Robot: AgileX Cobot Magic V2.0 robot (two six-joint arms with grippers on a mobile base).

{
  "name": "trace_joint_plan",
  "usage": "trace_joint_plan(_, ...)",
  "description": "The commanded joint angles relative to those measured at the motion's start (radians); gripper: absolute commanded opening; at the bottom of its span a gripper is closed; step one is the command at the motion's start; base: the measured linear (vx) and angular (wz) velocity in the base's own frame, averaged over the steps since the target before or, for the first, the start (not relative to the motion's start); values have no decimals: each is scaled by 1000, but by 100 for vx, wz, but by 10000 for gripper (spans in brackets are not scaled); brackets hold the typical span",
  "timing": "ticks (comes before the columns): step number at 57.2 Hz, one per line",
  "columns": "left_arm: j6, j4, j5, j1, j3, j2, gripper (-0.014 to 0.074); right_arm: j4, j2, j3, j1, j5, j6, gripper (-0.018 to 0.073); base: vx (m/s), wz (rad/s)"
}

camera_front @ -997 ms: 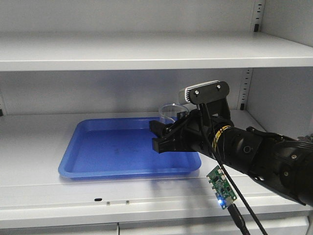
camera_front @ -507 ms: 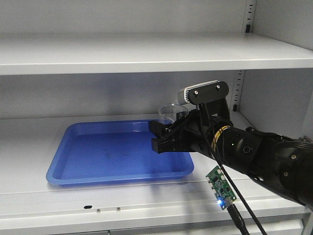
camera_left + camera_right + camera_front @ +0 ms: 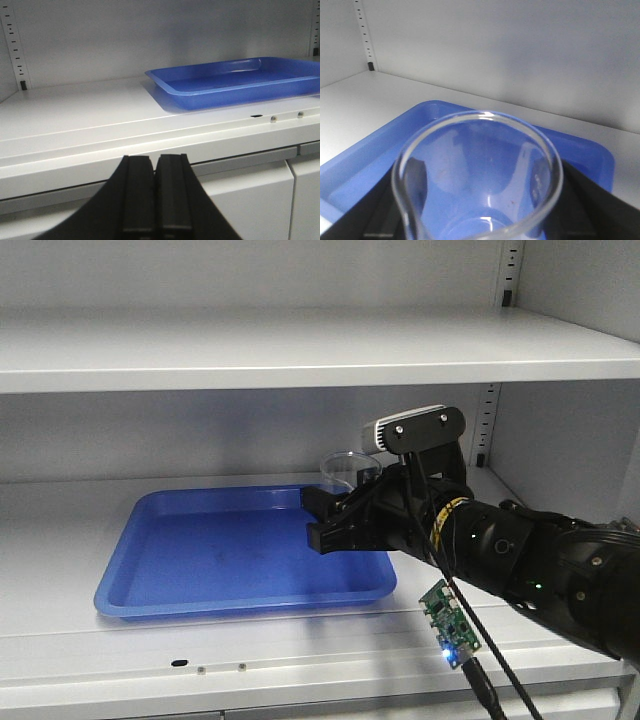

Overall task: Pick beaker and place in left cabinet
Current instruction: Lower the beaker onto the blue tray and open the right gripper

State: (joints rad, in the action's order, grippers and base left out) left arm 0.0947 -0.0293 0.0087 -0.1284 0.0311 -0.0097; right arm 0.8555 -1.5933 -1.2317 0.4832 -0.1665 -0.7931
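Beaker [image 3: 349,472] is picked and still in front of the left cabinet [image 3: 300,345], so reaching in, lowering and release remain. The right end effector [image 3: 335,518] is clamped around it, holding it upright in front of the blue tray [image 3: 200,560]. The left end effector [image 3: 152,192] waits outside, pressed closed and empty.

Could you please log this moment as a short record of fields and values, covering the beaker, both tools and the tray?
beaker: clear glass beaker, upright, held in front of the tray
right tool: right tool shut on the beaker, in front of the left cabinet
left tool: left tool shut, empty, outside the shelf front
tray: blue tray on the middle shelf, nothing lying in it
placement: not yet released
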Motion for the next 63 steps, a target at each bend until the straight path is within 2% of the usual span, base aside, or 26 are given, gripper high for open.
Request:
trace_joint_plan(1,-3,-7,-84,-1,16,-18,1,-10,9,-37,-3,-71,1,-1,0,0)
trace_joint_plan(12,-3,-7,-84,-1,16,-18,1,-10,-93,-83,-3,-105,2,-1,0,0)
trace_joint_plan(25,-3,-7,-84,-1,16,-18,1,-10,-266,-304,-3,-115,2,-1,0,0)
trace_joint_plan(34,-3,-7,-84,-1,16,-18,1,-12,-359,-396,-2,-117,-7,1,0,0)
trace_joint_plan(54,-3,-7,-84,-1,16,-18,1,-12,-436,-411,-2,-98,-8,27,0,0)
trace_joint_plan(63,-3,-7,-84,-1,16,-18,1,-12,-455,-411,-2,-88,-8,90,0,0)
